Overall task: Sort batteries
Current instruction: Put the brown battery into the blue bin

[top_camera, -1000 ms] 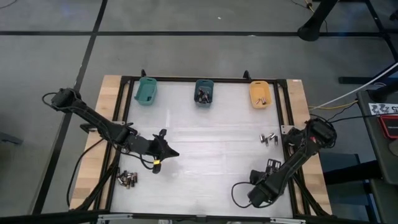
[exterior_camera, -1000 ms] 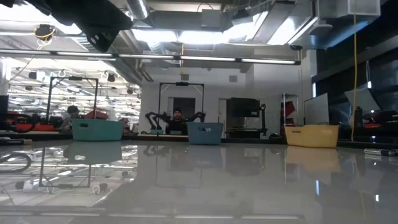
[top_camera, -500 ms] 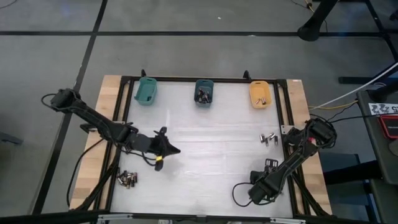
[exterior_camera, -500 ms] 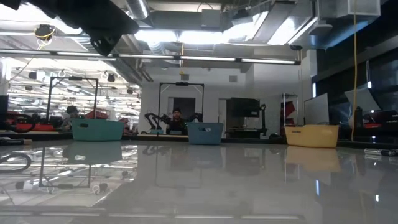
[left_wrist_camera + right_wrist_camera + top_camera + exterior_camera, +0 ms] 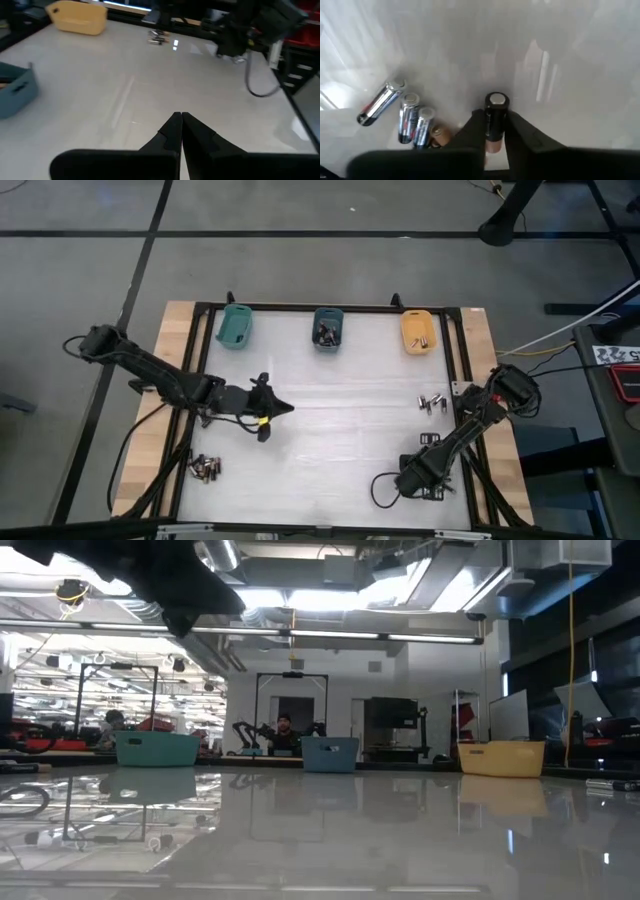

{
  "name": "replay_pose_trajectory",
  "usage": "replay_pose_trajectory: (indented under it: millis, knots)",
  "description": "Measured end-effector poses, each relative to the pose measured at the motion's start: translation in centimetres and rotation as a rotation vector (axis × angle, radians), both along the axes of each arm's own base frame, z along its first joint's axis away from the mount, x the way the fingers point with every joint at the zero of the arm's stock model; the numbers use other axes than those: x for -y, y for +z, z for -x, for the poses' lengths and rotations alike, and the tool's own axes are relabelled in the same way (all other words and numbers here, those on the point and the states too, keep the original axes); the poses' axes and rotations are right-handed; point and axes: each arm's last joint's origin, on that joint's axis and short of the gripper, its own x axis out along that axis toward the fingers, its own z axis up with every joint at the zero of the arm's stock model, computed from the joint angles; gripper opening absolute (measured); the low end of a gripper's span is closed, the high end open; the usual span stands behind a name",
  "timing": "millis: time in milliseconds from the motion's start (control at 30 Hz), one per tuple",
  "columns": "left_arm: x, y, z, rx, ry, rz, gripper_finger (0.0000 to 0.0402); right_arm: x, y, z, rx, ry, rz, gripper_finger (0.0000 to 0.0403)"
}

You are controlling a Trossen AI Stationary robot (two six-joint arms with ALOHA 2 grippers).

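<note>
One battery point(image 5: 495, 117) in right tool point(image 5: 496, 131)

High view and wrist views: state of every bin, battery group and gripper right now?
teal bin: no batteries visible inside.
blue bin: holds several batteries.
orange bin: holds a couple of batteries.
right battery pile: lying loose, unsorted.
left battery pile: lying loose, unsorted.
held battery: clamped by the right gripper.
right gripper: shut on held battery.
left gripper: shut, empty.

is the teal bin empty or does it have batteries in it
Empty, as far as the high view shows: the teal bin shows only its plain inside, while the blue bin and orange bin each hold batteries.
</note>
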Motion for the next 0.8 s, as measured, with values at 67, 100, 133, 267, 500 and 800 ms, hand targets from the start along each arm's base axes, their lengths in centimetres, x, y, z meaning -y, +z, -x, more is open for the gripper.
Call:
replay_pose_trajectory:
  millis: [67, 100, 133, 267, 500, 800]
  knots:
    - [-0.6, 0.0, -0.2, -0.001, 0.022, -0.013, 0.0002, 0.6, 0.0, -0.7, 0.019, 0.013, -0.006, 0.0034]
    - [-0.9, 0.0, -0.2, -0.002, 0.033, -0.017, 0.0002, 1.0, 0.0, -1.0, 0.021, 0.013, -0.010, 0.0034]
    - [-1.2, 0.0, -0.3, -0.002, 0.045, -0.020, 0.0002, 1.4, 0.0, -1.4, 0.027, 0.013, -0.009, 0.0038]
    - [-2.7, 0.0, -0.6, -0.002, 0.102, -0.034, 0.0002, 3.2, 0.0, -2.8, 0.048, 0.020, -0.025, 0.0056]
    - [-5.9, -1.3, -0.3, 0.074, 0.204, -0.024, 0.0001, 7.5, -0.1, -6.0, 0.119, 0.076, -0.115, 0.0044]
    - [-9.3, -4.4, 1.4, 0.108, 0.219, 0.095, 0.0001, 14.0, 3.4, -13.2, 0.645, 0.177, -0.041, 0.0044]
